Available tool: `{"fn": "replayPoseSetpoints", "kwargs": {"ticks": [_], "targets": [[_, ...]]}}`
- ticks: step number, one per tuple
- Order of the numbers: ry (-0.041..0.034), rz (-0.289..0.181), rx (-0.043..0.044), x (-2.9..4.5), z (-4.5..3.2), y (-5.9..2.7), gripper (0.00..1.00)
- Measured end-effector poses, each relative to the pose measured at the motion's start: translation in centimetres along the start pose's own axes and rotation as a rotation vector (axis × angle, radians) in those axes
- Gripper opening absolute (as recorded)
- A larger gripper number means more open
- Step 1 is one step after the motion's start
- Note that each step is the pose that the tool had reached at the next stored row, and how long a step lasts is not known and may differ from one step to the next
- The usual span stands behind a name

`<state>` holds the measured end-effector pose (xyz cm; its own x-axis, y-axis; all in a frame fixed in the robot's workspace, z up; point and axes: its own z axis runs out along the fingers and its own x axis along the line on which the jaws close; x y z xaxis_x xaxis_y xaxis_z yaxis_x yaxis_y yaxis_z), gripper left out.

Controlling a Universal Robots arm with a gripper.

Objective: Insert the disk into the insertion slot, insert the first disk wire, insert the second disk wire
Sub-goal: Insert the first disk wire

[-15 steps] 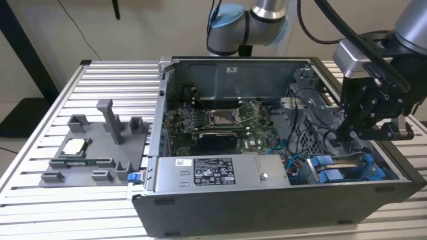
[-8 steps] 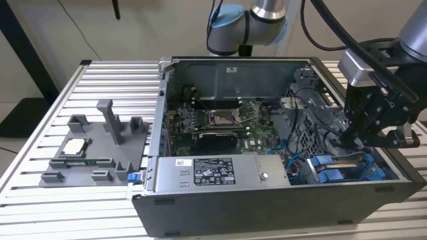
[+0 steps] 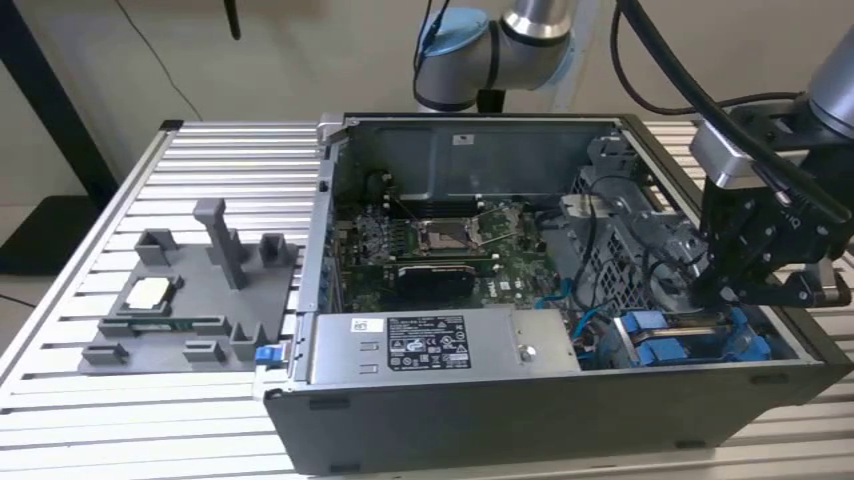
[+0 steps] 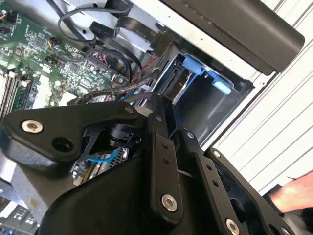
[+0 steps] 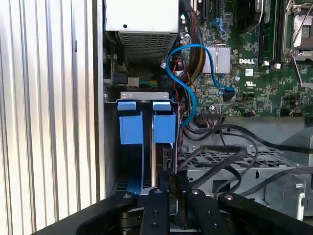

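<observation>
Table (image 3: 80, 420) was ribbed matt silver metal. Computer case (image 3: 534, 430) was matt dark-grey sheet metal. Insertion slot (image 5: 145, 96) was bare grey sheet metal, its blue fittings (image 5: 131, 128) smooth plastic. Fixture (image 3: 200, 300) looked matt grey plastic.

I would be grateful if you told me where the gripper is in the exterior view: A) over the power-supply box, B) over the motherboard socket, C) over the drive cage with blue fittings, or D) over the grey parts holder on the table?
C: in the exterior view the gripper hangs at the exterior view's right end of the case, just above the drive cage with blue fittings.
</observation>
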<state>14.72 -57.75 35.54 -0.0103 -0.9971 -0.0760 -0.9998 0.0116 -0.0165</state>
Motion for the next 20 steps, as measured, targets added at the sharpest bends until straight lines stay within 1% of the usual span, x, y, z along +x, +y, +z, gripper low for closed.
{"fn": "replayPoseSetpoints", "kwargs": {"ticks": [2, 5, 8, 15, 20], "targets": [[0.0021, -0.001, 0.0017, 0.02, 0.29, -0.11, 0.19], [0.0033, -0.003, 0.0032, 0.05, 0.68, -0.38, 0.19], [0.0035, -0.007, 0.0031, 0.05, 0.89, -0.62, 0.19], [0.0031, -0.028, 0.0022, -0.16, 1.24, -0.82, 0.19], [0.0036, -0.031, 0.0022, -0.18, 1.55, -1.05, 0.19]]}}
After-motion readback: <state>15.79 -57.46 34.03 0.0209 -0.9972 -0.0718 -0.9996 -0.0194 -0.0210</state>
